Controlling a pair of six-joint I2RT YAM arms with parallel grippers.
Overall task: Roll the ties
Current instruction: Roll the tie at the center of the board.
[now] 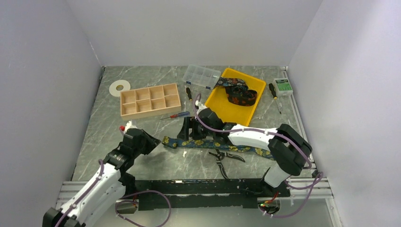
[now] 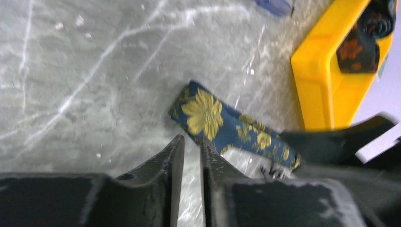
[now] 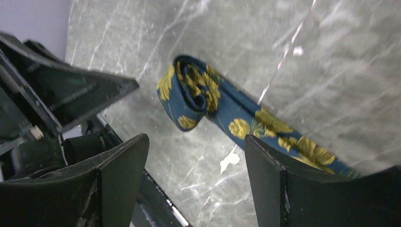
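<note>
Reaching low over the tie (image 3: 189,94), right gripper (image 3: 196,151) spread wide.

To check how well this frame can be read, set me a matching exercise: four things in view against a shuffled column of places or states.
Things:
1. blue tie with yellow flowers
2. dark tie with orange flowers
3. wooden compartment box
4. right gripper

Places or states:
A. bunched up in the yellow tray
B. jaws wide apart, holding nothing
C. stretched out on the table, one end folded over
D. back left, beside the white ring

Pairs: 1-C, 2-A, 3-D, 4-B
</note>
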